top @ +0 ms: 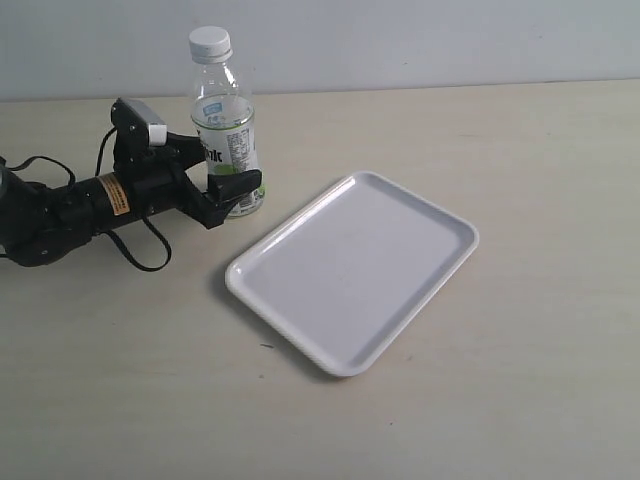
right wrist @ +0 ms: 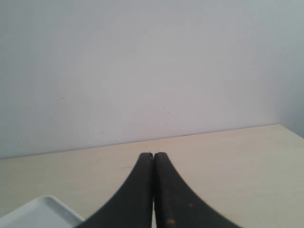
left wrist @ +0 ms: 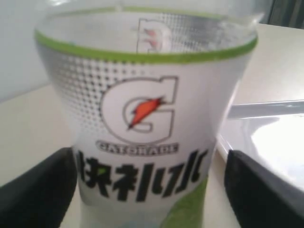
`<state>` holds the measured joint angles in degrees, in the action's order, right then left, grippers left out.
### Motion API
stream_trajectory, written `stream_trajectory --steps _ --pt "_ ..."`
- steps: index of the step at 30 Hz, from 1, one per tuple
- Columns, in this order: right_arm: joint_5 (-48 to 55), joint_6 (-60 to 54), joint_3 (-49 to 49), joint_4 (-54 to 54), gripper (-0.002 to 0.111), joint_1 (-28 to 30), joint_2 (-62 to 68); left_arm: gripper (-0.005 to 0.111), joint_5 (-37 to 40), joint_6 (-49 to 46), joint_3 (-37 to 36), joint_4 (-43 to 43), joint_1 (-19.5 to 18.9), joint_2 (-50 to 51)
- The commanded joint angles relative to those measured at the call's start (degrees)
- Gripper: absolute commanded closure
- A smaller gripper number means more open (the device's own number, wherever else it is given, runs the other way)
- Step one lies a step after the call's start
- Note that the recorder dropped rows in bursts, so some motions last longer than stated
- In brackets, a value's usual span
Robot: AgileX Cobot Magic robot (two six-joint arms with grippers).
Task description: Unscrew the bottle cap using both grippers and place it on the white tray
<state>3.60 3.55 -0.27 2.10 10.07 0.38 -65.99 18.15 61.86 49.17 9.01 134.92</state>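
The left end effector [top: 225, 180] is set astride the bottle [top: 225, 120], low on its body, jaws wide; the bottle is not squeezed yet. A firm hold should be secured before any twisting. The right end effector [right wrist: 153, 156], closed and empty, would need to be opened over the bottle cap [top: 210, 41], which is still screwed on. Counted: one bottle, one cap, one white tray [top: 350, 270] beside it on the table [top: 500, 400], two end effectors.

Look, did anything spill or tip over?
Nothing stands out. The bottle stands upright with its bottle cap on, between the fingers of the left gripper, and the white tray lies flat beside it.
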Motion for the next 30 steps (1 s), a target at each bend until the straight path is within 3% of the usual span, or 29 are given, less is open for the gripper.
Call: stream_trajectory --steps 1,19,25,30 --pt "-0.2 -0.5 0.3 0.1 0.108 -0.1 -0.4 0.026 -0.7 0.3 0.3 -1.0 0.4 -0.2" --pt "-0.2 -0.5 0.3 0.1 0.108 -0.1 -0.4 0.026 -0.2 0.3 0.3 -4.5 0.6 -0.2" --pt "-0.2 -0.5 0.3 0.1 0.108 -0.1 -0.4 0.015 1.6 -0.1 0.3 -5.9 1.7 -0.2" --pt "-0.2 -0.5 0.3 0.1 0.108 -0.1 -0.4 0.014 1.6 -0.6 0.3 -6.7 1.9 -0.2"
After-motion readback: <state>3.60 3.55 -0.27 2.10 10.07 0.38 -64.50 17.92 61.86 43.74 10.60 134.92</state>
